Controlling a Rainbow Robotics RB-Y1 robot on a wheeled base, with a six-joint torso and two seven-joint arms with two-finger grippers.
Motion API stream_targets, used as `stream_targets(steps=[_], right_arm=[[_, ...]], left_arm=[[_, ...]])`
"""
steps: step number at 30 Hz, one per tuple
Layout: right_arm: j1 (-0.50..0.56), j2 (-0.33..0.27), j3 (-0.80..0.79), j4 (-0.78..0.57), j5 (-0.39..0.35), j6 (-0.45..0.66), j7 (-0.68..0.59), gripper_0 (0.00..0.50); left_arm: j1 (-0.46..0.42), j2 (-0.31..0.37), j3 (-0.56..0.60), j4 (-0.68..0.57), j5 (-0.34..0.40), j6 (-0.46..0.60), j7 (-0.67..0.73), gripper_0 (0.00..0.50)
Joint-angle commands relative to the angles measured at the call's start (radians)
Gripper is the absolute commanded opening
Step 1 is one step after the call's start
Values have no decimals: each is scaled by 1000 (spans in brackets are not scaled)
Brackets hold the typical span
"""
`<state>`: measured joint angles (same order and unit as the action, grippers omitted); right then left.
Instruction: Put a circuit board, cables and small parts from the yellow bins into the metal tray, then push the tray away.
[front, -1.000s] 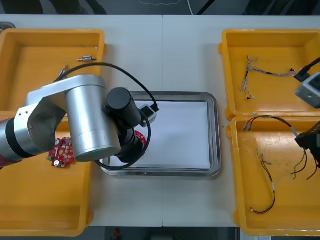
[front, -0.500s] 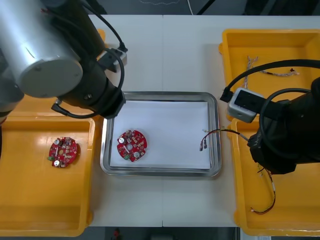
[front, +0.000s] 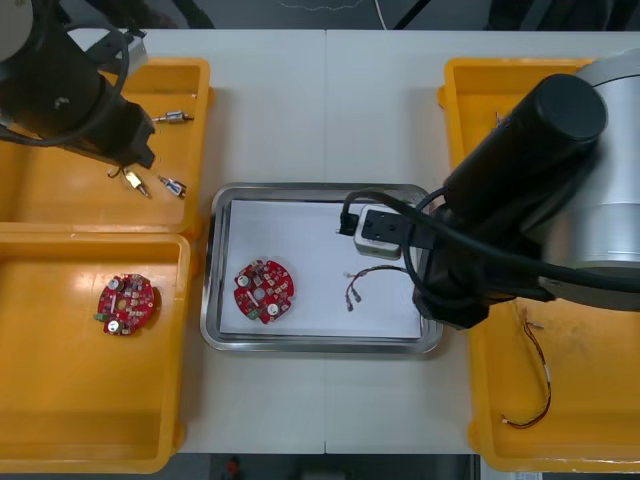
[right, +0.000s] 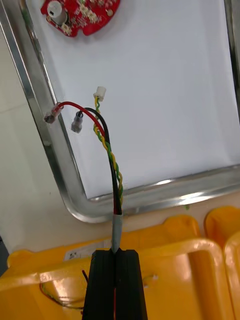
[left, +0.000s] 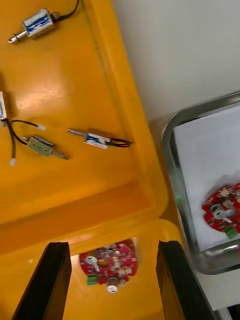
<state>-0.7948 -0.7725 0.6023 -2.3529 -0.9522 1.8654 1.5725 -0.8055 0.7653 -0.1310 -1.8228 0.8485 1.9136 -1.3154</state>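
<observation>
A round red circuit board (front: 264, 290) lies on the white inside of the metal tray (front: 322, 190), left of centre. My right gripper (right: 117, 280) is shut on a cable of red and black leads with a twisted yellow and green pair. It hangs over the tray's right edge, and the cable's plug ends (front: 355, 290) reach over the white sheet. My left gripper (left: 112, 270) stands open above the far left bin, holding nothing. Small metal parts (left: 97, 139) lie in the far left bin (front: 60, 190), beyond its fingers.
A second red board (front: 127, 303) lies in the near left bin (front: 90, 420). More cables (front: 530, 400) lie in the near right bin. My right arm (front: 540, 190) covers much of the right bins and the tray's right rim.
My left arm has drawn back from the tray to the far left bin. My right arm has swung in over the tray's right side, carrying the cable farther over the white sheet.
</observation>
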Motion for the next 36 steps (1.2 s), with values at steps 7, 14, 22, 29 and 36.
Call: stream_targets(steps=[7, 14, 22, 29, 36], right_arm=[[-53, 110, 137, 158, 107, -170, 236, 0], [-53, 116, 251, 241, 194, -272, 346, 0], [-53, 141, 318, 357, 253, -359, 457, 0], [-53, 185, 323, 438, 277, -371, 489, 0], [-52, 199, 352, 466, 297, -397, 485, 0]], left_arm=[[-61, 34, 56, 241, -94, -189, -274, 500], [-72, 26, 56, 376, -95, -352, -378, 500], [-72, 8, 10, 471, -120, -519, -406, 500], [-70, -35, -19, 551, -152, -650, -427, 500], [-70, -61, -79, 631, -174, -780, -440, 500]])
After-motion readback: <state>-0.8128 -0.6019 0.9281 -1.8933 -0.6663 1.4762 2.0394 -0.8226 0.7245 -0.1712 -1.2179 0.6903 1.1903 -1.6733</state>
